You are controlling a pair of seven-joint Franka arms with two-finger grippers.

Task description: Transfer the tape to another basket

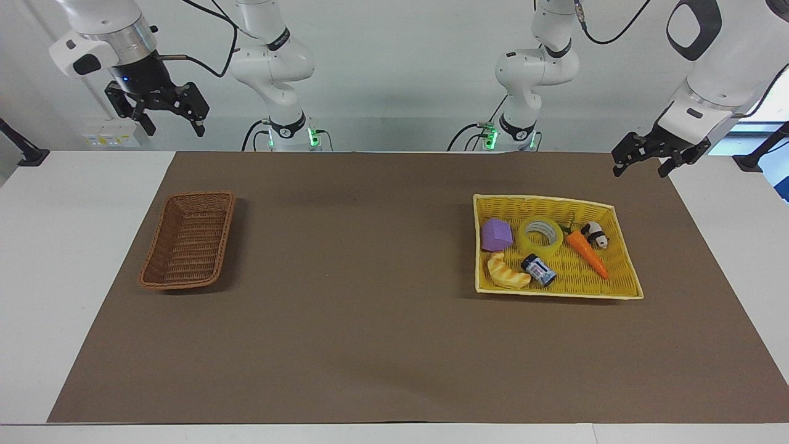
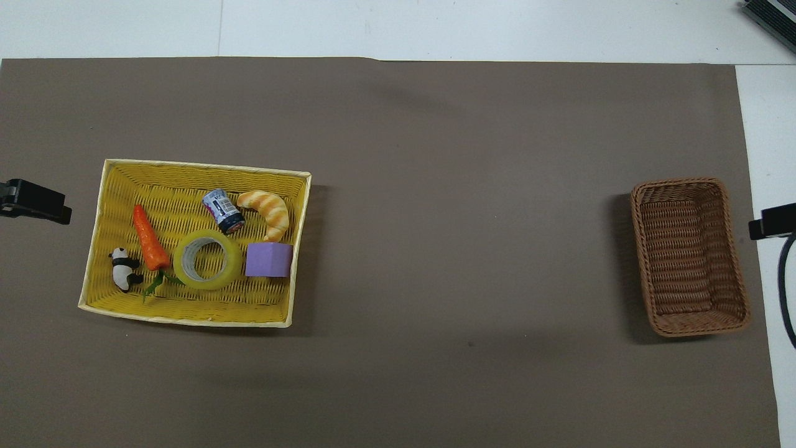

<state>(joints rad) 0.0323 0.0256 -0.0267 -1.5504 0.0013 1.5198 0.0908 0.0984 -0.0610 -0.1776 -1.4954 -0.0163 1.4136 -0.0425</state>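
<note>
- Bench [image 1: 37, 259] is white, with a brown mat [image 1: 370, 320] over most of it.
- Yellow tray basket [image 1: 624, 271] lies on the mat toward the left arm's end of the bench; shallow, wide, slightly askew.
- Tape [image 1: 540, 237] lies flat inside the yellow tray basket, hole facing up, in the half nearer to the robots. Overhead view shows the pale core inside the yellow ring [image 2: 207, 259].
- Purple block [image 1: 497, 234] is just beside the tape, on the side toward the right arm's end.
- Toy carrot [image 1: 587, 251] lies on the tape's other side, green leaves at the end nearer to the robots and close against the roll.
- Small panda figure [image 1: 595, 234] lies beside the carrot, close to the tray's end wall.
- Toy croissant [image 1: 506, 272] and a small dark can [image 1: 538, 270], lying on its side, are farther from the robots than the tape.
- Basket [image 1: 188, 239], dark reddish-brown weave, stands on the mat toward the right arm's end, well apart from the yellow tray.
- Left gripper [image 1: 642, 161] hangs in the air over the mat's end near the yellow tray basket; fingers spread apart, holding nothing.
- Right gripper [image 1: 165, 118] waits raised high over the bench edge at its own end; fingers apart, nothing in them.
</note>
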